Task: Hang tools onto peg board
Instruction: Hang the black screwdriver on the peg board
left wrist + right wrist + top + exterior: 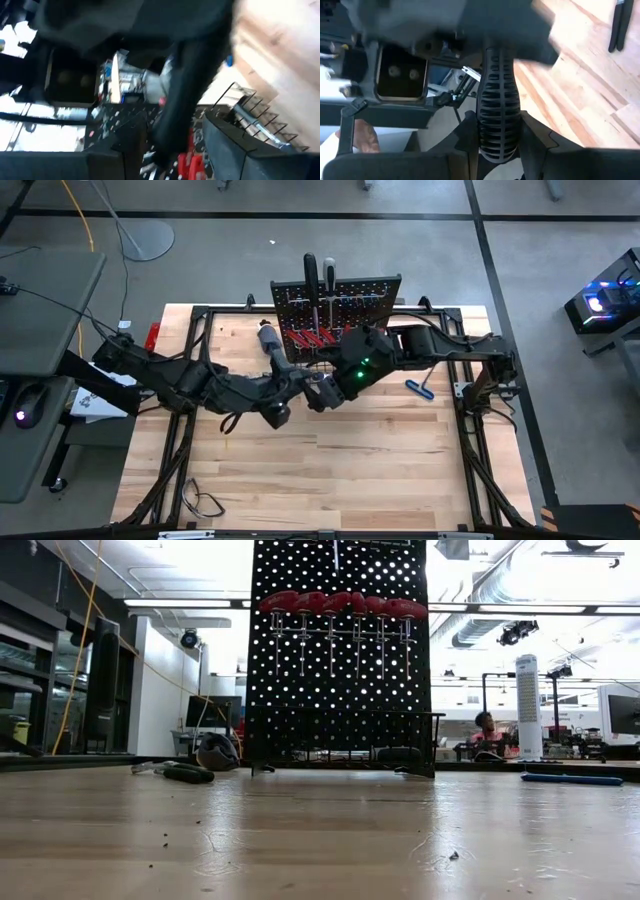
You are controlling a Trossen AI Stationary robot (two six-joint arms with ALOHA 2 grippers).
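Observation:
The black peg board (335, 305) stands at the table's far middle with red-handled screwdrivers (340, 605) hanging on it and a wire basket (340, 740) at its base. In front of it my two grippers meet in the air. My right gripper (497, 145) is shut on a black ribbed tool handle (497, 100). My left gripper (172, 150) has a dark handle (185, 90) running between its fingers. Black-handled pliers (268, 340) lie on the table left of the board. A blue-handled T-shaped tool (420, 387) lies to its right. My left gripper has the dark handle's lower stretch (167, 135) between its two fingers, lifted clear of the table. Blur hides where the fingers meet it. The handle reaches away toward the other arm's gripper. My right gripper pinches the ribbed handle near one end (496, 140) between its two fingers (535, 140). The handle runs along the fingers and away toward the left gripper, clear of the table.
The black table frame (200, 315) runs round the wooden top. A black cable loop (205, 502) lies near the front left corner. A person (487, 725) sits far behind the table. Bare wood (330, 470) lies between the arms and the near edge.

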